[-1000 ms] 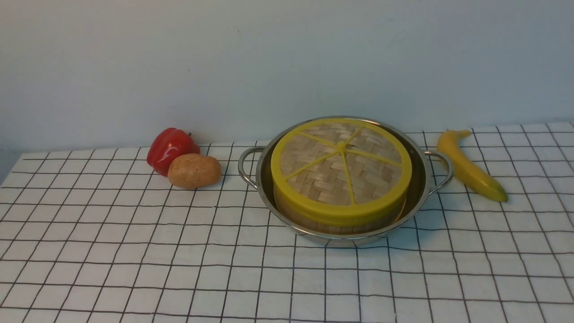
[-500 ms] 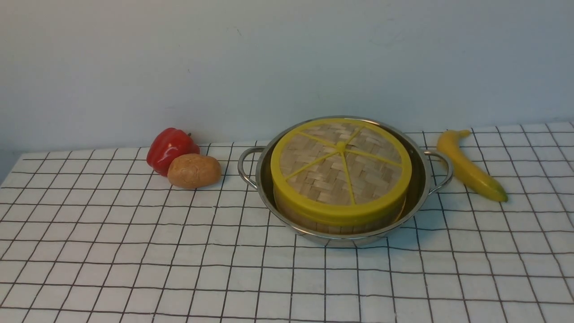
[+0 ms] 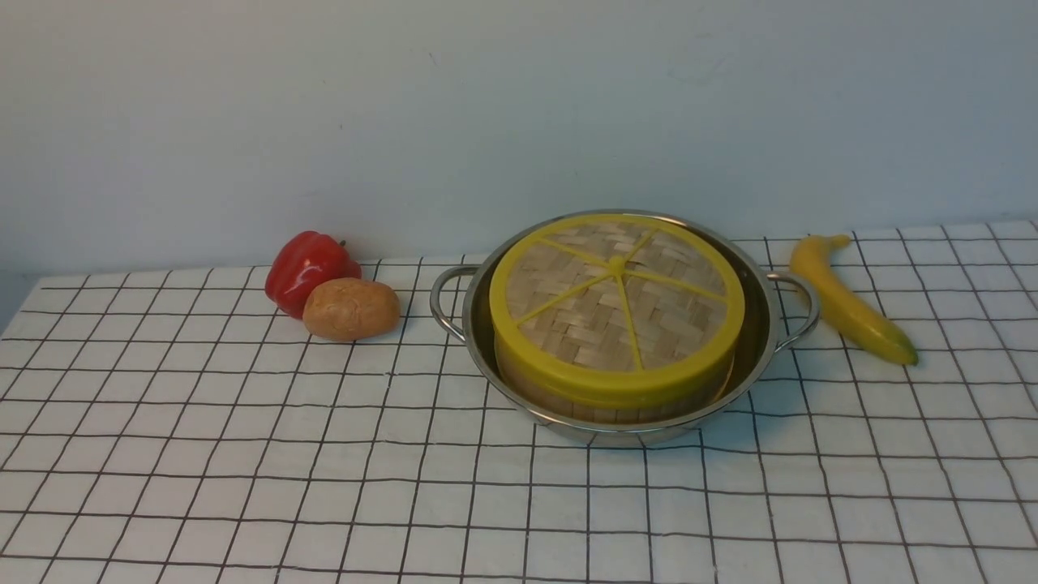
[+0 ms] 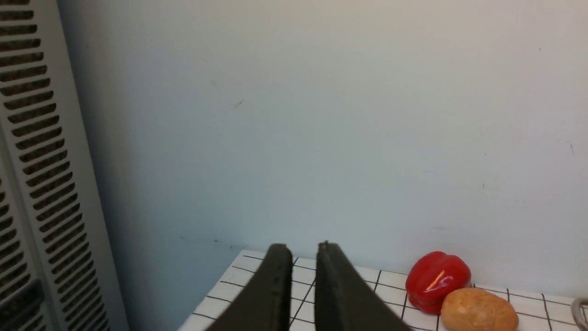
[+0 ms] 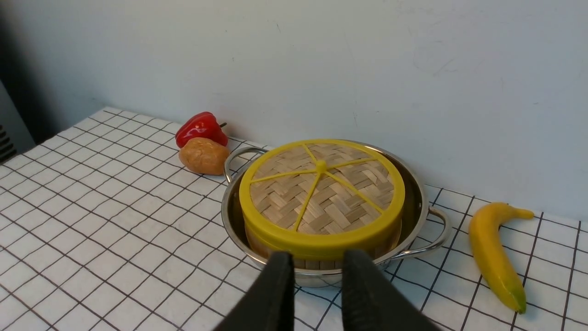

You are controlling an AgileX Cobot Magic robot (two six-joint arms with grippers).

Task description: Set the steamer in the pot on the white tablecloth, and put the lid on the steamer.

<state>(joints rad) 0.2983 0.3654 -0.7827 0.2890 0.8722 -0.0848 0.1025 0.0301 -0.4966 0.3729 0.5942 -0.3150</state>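
Note:
The pot [image 3: 756,324] stands on the white tablecloth [image 3: 243,454], right of centre. Inside it sits the steamer [image 3: 568,405]; only a strip of its bamboo wall shows. The lid [image 3: 616,296] lies flat on the steamer and hides its contents. Neither gripper appears in the front view. In the right wrist view my right gripper [image 5: 318,254] hovers open and empty on the near side of the pot [image 5: 413,202] and lid [image 5: 321,193], clear of both. My left gripper [image 4: 303,248] is open with a narrow gap and holds nothing, off the cloth's far left corner.
A red pepper [image 3: 308,268] and a potato [image 3: 351,308] lie touching, left of the pot's left handle [image 3: 444,302]. A banana [image 3: 851,300] lies right of the right handle. A wall rises behind the table. A grey vented panel [image 4: 36,161] stands beside the left arm.

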